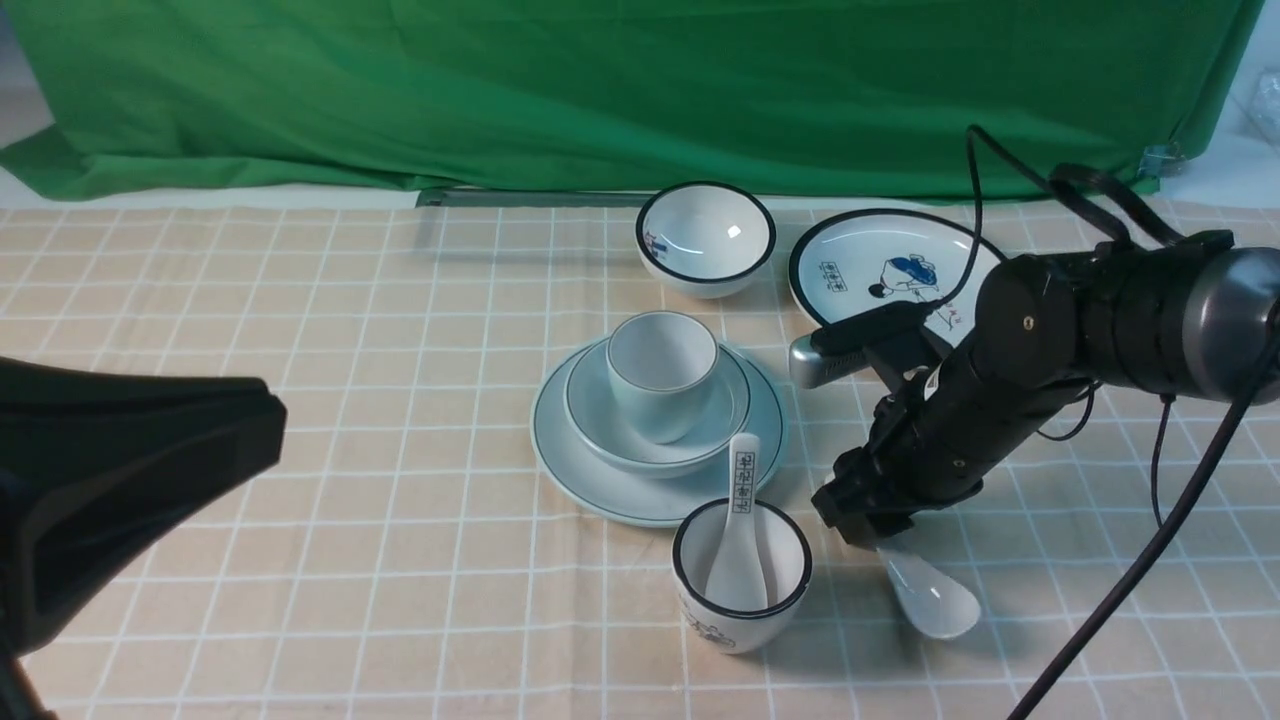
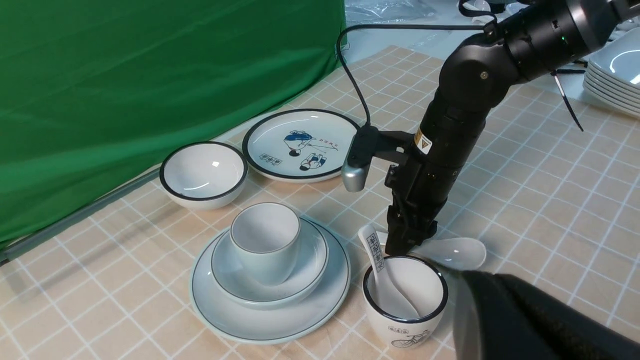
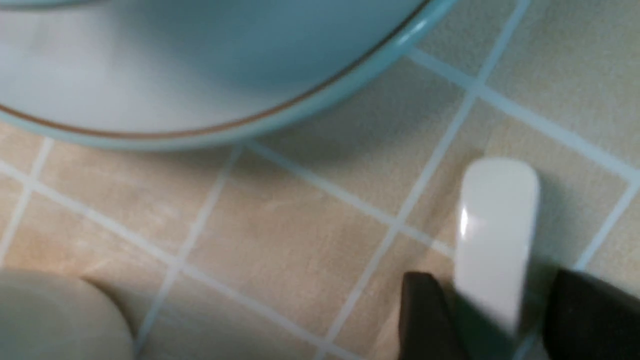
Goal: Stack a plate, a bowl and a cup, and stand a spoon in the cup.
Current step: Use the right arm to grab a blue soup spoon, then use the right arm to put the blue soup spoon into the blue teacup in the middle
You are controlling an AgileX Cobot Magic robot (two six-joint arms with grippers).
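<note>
Closest in, a dark blur of left gripper (image 1: 150, 470), fingers pressed together. Just beyond, a black-rimmed cup (image 1: 740, 620) holding a lettered spoon (image 1: 740, 530), handle leaning toward the stack. Beside it on the checked cloth (image 1: 400, 500), the spoon (image 1: 935, 600) lying flat, handle between the right gripper (image 1: 865, 520) fingers, actual pinch unclear. Behind: the cup (image 1: 660, 375) upright in the bowl (image 1: 735, 400), bowl on the plate (image 1: 600, 480).

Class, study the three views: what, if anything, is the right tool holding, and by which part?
The right tool straddles the handle of the plain white spoon, which lies on the cloth; whether the jaws actually clamp it cannot be told.
</note>
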